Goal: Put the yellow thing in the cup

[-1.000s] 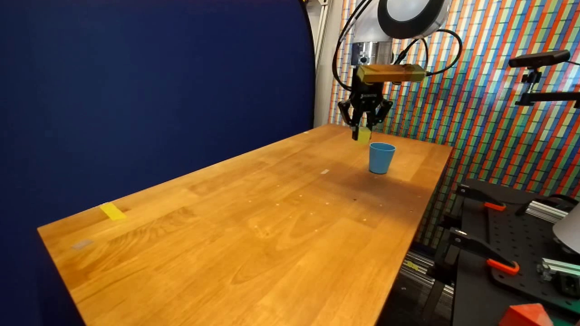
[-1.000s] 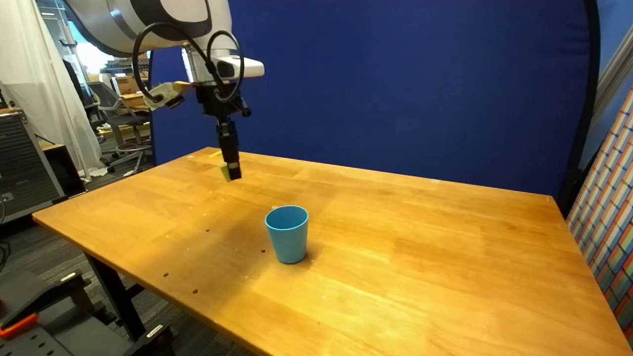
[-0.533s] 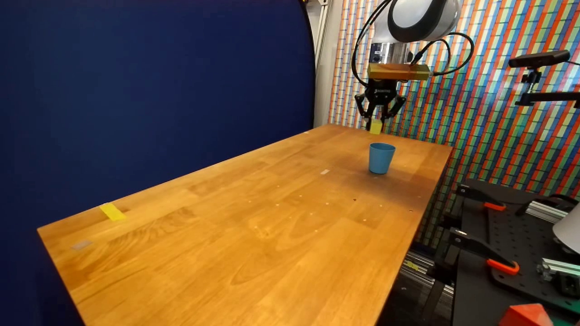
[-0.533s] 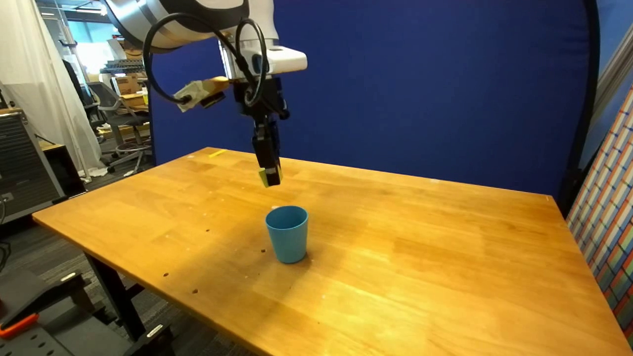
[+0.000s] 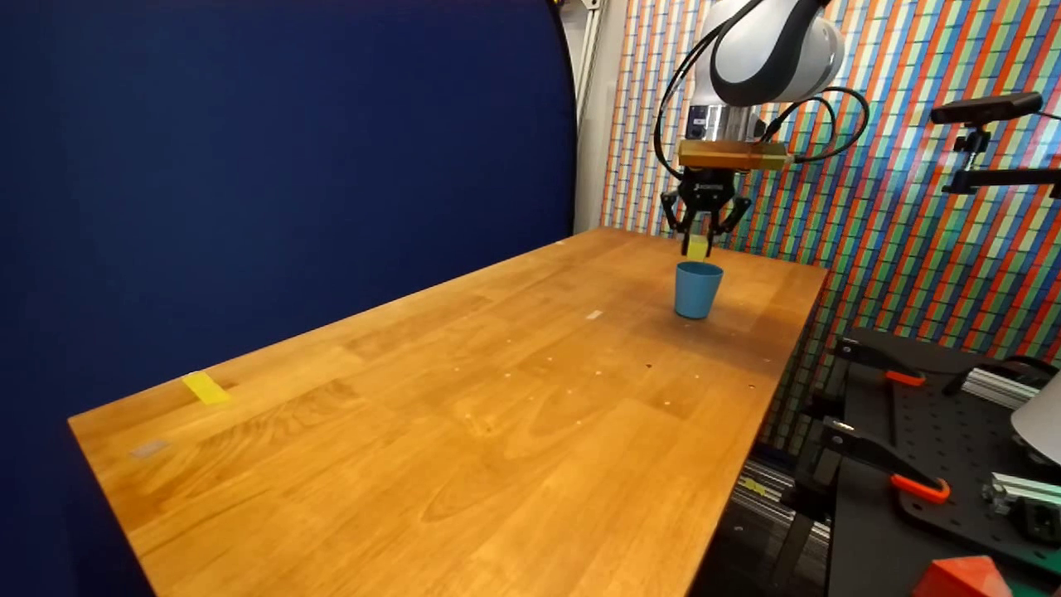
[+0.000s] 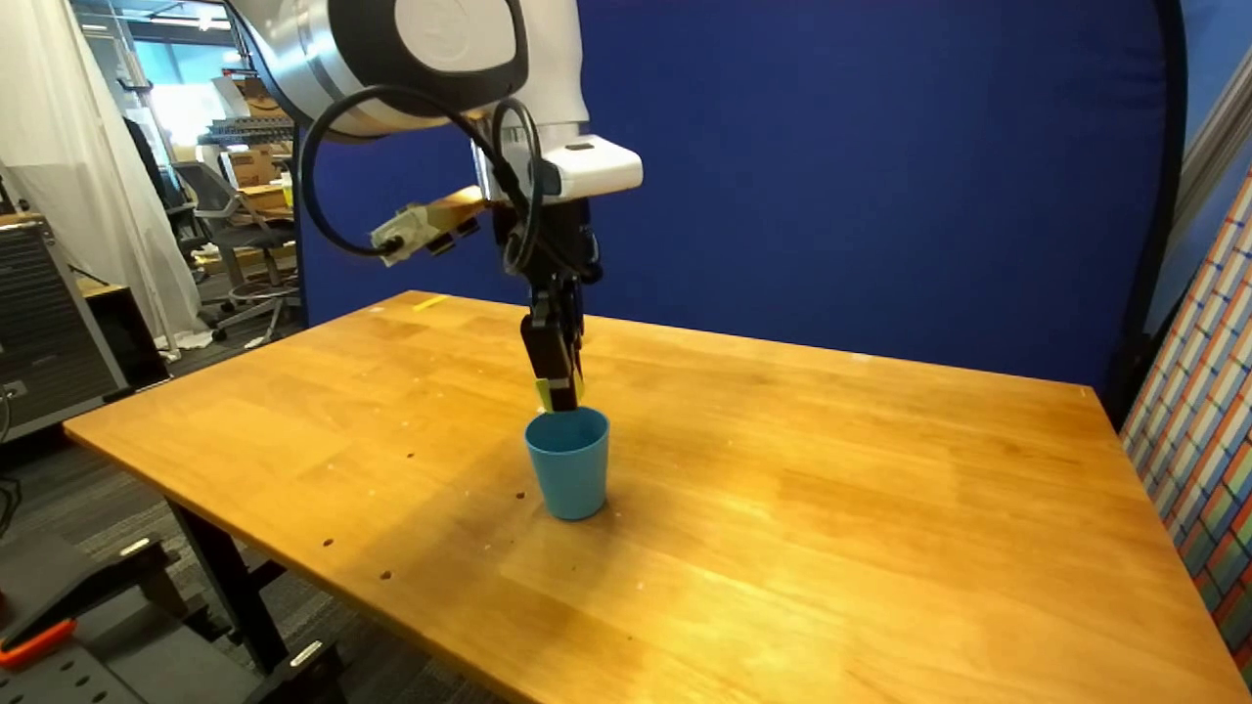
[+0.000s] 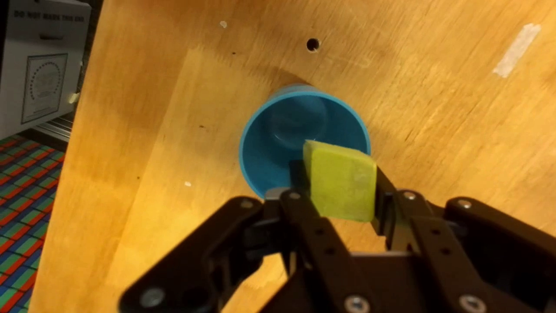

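The light-blue cup (image 5: 697, 293) stands upright on the wooden table; it also shows in an exterior view (image 6: 571, 479) and in the wrist view (image 7: 267, 143), where its inside looks empty. My gripper (image 5: 698, 245) is shut on the small yellow block (image 7: 343, 182), with one finger on each side of it. In both exterior views the block is just above the cup's rim; a finger hides most of it in an exterior view (image 6: 545, 393). In the wrist view the block overlaps the lower right part of the cup's opening and hides that part of the rim.
The wooden table (image 5: 464, 448) carries a flat yellow tape strip (image 5: 205, 387) near its far corner. A black side table (image 5: 870, 464) with orange-tipped clamps stands beside the table edge. A camera on an arm (image 5: 986, 108) is near the patterned wall. A blue screen (image 6: 831, 176) stands behind the table.
My gripper, with the yellow block held in it, has moved sideways toward the cup and, in the last half second, down to just above its rim. The cup has not moved.
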Motion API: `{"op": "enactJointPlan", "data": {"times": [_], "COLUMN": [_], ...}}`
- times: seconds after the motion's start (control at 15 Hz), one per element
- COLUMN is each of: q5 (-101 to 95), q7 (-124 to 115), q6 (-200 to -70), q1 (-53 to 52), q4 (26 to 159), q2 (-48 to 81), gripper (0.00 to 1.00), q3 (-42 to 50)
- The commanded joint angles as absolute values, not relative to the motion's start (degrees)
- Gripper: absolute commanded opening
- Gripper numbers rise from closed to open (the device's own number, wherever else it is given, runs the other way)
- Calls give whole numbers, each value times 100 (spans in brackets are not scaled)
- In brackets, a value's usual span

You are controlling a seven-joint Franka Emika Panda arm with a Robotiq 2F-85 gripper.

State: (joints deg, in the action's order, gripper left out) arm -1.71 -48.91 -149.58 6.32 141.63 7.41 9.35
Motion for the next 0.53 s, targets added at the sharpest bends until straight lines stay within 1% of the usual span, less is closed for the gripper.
{"op": "enactJointPlan", "data": {"times": [0.0,0.07,0.27,0.33,0.47], "q5": [41,23,-396,-497,-574], "q7": [-4807,-4770,-4555,-4394,-4158], "q6": [-15284,-15276,-14864,-14626,-14178], "q1": [615,589,422,344,195], "q4": [14209,14231,14248,14222,14132], "q2": [807,773,542,449,258], "gripper": [62,68,92,98,100], "q3": [978,970,924,850,684]}}
